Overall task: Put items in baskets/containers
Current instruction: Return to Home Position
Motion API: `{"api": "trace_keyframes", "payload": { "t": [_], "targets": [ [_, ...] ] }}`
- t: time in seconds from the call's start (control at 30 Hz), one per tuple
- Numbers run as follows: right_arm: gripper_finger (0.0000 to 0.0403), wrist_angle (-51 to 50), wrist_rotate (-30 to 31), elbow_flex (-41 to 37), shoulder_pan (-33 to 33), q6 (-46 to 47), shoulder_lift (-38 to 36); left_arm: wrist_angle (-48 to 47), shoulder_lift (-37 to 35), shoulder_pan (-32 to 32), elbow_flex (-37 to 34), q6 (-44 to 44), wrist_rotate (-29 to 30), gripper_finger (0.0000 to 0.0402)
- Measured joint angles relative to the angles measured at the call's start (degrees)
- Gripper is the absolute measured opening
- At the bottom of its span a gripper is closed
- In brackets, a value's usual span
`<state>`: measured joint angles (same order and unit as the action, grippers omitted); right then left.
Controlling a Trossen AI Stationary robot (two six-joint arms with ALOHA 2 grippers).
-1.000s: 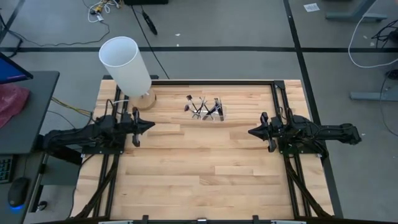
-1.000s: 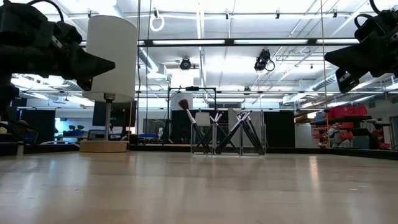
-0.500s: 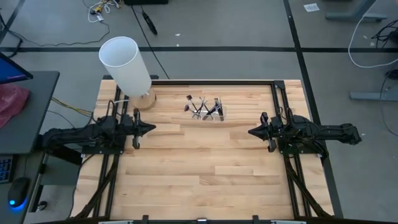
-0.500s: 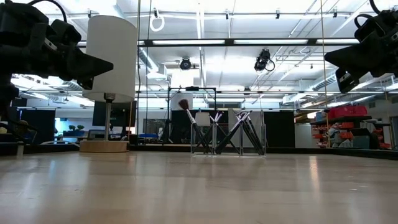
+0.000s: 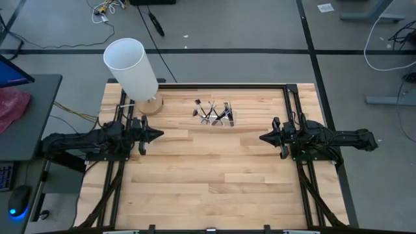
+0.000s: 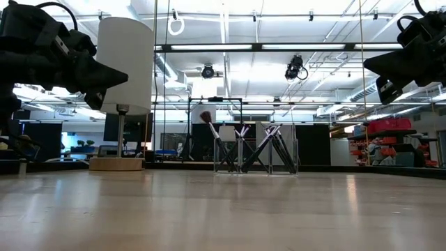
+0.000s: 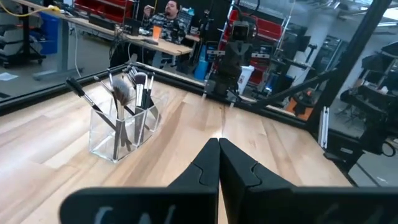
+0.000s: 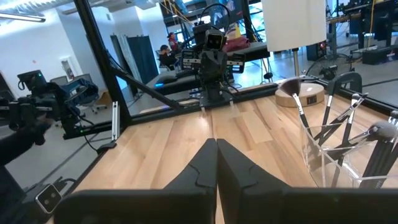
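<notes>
**Homing step: brushes are in, both arms pulled aside.**
The brushes (image 5: 209, 109) lean inside the clear holder (image 5: 218, 117) on the tabletop (image 5: 208, 182); I see no brush lying loose near the holder. The left gripper (image 5: 158, 135) hangs left of the holder, well apart, fingers (image 7: 202, 171) pressed together w/ nothing between. The right gripper (image 5: 262, 138) hangs right of the holder, well apart, fingers (image 8: 202, 168) also together & empty. To do it well, in my judgement: draw each arm straight away from the holder, keep height, no sweep toward the holder or the white cylinder (image 5: 132, 68) left of it, as the holder looks light & may tip.
</notes>
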<state>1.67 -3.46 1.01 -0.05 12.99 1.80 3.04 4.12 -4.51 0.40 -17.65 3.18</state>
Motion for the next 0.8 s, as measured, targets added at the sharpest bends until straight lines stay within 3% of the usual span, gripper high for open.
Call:
{"api": "trace_keyframes", "payload": {
  "t": [0.8],
  "targets": [
    [0.0006, 0.0, 0.0, 0.0, 0.0, 0.0, 0.0, 0.4, 0.0, 3.1, 0.0, 0.2, 0.4, 0.0003]
  ]
}}
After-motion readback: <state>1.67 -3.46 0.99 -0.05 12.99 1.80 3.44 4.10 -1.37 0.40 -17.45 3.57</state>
